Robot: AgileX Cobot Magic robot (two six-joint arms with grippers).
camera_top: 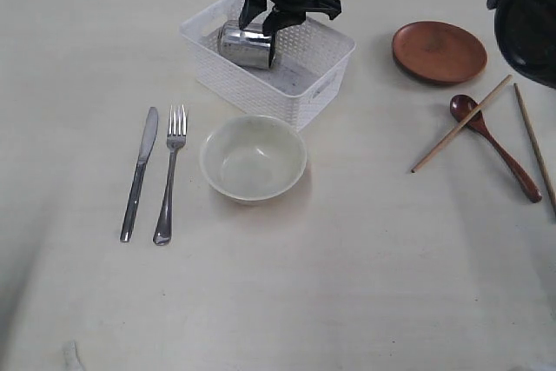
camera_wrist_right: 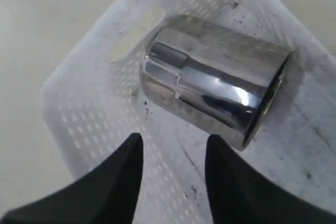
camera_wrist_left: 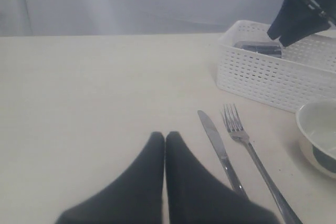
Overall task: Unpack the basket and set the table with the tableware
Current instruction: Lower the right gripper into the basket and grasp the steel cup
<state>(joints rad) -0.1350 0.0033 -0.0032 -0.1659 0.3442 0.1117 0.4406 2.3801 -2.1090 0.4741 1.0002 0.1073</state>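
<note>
The white basket (camera_top: 323,56) stands at the back of the table (camera_top: 365,258), and a steel cup (camera_top: 247,45) lies on its side inside it. My right gripper (camera_top: 276,16) hangs open just above the cup. In the right wrist view its fingertips (camera_wrist_right: 137,141) straddle bare basket floor (camera_wrist_right: 105,114), with the cup (camera_wrist_right: 215,85) just beyond them. Knife (camera_top: 139,171), fork (camera_top: 170,173) and pale bowl (camera_top: 254,158) lie in front of the basket. Brown plate (camera_top: 439,51), wooden spoon (camera_top: 497,147) and two chopsticks (camera_top: 460,124) lie at the right. My left gripper (camera_wrist_left: 165,136) is shut and empty over the table beside the knife (camera_wrist_left: 220,150).
A bulky dark piece of the robot (camera_top: 526,15) overhangs the table's back right corner, near the plate and one chopstick (camera_top: 534,141). The fork (camera_wrist_left: 249,145), the basket wall (camera_wrist_left: 273,77) and the bowl's rim (camera_wrist_left: 304,129) show in the left wrist view.
</note>
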